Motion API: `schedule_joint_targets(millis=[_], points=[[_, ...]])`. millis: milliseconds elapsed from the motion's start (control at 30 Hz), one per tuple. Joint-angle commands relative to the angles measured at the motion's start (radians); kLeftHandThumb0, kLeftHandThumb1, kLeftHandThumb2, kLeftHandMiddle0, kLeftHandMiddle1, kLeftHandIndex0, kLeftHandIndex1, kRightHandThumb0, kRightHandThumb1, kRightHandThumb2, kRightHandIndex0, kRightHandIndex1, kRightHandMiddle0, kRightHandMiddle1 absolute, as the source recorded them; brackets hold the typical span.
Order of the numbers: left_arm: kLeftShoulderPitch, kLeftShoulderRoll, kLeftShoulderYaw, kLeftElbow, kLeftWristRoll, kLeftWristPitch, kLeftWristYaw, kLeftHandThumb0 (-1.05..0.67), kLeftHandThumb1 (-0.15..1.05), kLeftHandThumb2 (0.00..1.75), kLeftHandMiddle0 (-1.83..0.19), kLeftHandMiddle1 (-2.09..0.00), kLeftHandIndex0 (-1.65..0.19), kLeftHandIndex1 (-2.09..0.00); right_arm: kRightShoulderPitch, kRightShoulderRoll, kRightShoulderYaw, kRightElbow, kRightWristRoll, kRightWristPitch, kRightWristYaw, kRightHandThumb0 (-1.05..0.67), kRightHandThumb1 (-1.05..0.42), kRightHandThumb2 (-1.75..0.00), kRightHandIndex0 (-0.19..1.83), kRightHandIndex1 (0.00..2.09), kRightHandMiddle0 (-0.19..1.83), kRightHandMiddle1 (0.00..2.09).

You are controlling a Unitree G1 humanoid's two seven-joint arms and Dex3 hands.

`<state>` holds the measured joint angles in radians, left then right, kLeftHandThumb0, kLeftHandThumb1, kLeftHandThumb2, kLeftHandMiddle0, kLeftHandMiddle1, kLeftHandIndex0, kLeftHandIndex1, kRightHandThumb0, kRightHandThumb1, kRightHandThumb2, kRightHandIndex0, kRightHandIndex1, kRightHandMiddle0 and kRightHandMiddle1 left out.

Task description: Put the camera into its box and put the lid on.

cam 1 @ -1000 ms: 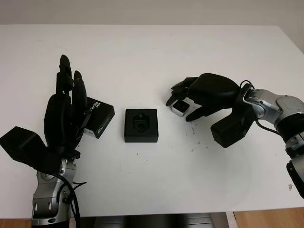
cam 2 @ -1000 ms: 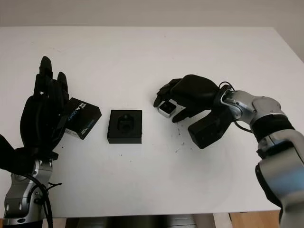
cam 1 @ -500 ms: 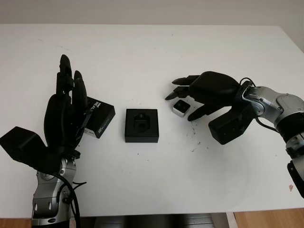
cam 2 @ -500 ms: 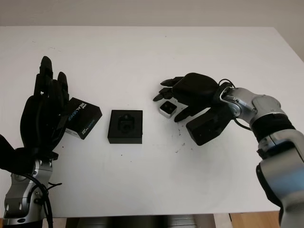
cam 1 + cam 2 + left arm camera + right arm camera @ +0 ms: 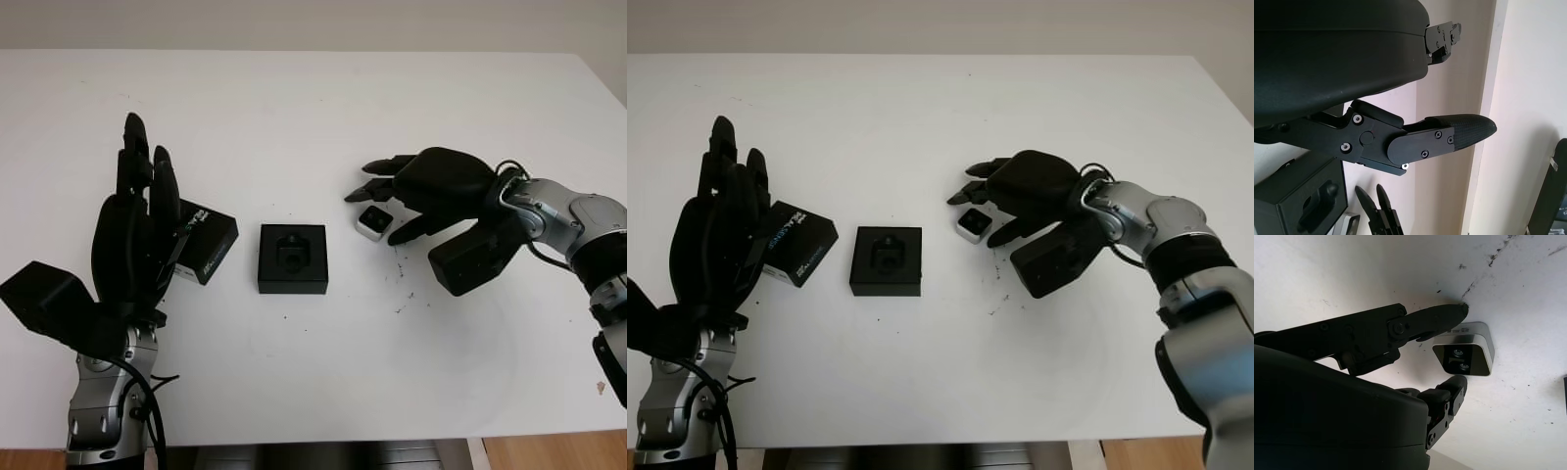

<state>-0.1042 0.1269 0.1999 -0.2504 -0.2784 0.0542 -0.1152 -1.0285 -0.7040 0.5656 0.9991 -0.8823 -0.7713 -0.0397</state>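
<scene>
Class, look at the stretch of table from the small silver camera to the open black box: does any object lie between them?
Nothing visible does. Bare table separates the camera from the box; the right hand hovers over the camera.

- White table [image 5: 313,108]: fills most of head views, surface bare at far side.
- Dark specks/scuff marks [image 5: 404,294]: on table top, right of centre, scattered in a short trail.
- Pale wall strip [image 5: 313,22]: beyond table's far edge.
- Wood-tone floor [image 5: 554,452]: below table's near edge, right corner.
- Small brownish fleck [image 5: 600,388]: table's near-right edge; what it is, can't tell.
</scene>
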Motion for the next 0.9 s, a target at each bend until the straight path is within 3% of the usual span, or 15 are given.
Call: schedule_joint_targets(millis=[0, 200, 333, 400, 867], points=[[0.006, 0.000, 0.001, -0.015, -0.004, -0.007, -0.005, -0.67, 1.05, 0.59, 0.19, 0.00, 0.19, 0.00, 0.010, -0.012, 0.002, 0.015, -0.001, -0.012, -0.019, -0.45, -0.91, -0.05, 0.29, 0.08, 0.46, 0.30], [0.009, 0.003, -0.001, -0.018, 0.006, -0.002, -0.002, -0.67, 1.05, 0.58, 0.19, 0.00, 0.19, 0.00, 0.010, -0.009, 0.009, 0.029, -0.001, -0.033, -0.043, -0.43, -0.91, -0.05, 0.34, 0.09, 0.59, 0.42], [0.008, 0.002, -0.002, -0.015, 0.005, -0.003, -0.005, -0.67, 1.05, 0.58, 0.19, 0.00, 0.19, 0.00, 0.016, -0.008, 0.013, 0.044, -0.003, -0.070, -0.088, -0.41, -0.91, -0.06, 0.43, 0.11, 0.48, 1.07], [0.008, 0.005, -0.003, -0.016, 0.006, 0.001, -0.008, -0.67, 1.05, 0.58, 0.19, 0.00, 0.19, 0.00, 0.015, -0.010, 0.020, 0.048, -0.012, -0.079, -0.101, -0.40, -0.93, -0.06, 0.45, 0.12, 0.47, 1.23], [0.007, 0.010, -0.002, -0.010, 0.012, 0.012, -0.011, -0.67, 1.05, 0.57, 0.19, 0.00, 0.19, 0.00, 0.025, 0.001, 0.004, 0.057, 0.033, -0.080, -0.035, -0.39, -0.96, -0.06, 0.47, 0.15, 0.45, 1.40]])
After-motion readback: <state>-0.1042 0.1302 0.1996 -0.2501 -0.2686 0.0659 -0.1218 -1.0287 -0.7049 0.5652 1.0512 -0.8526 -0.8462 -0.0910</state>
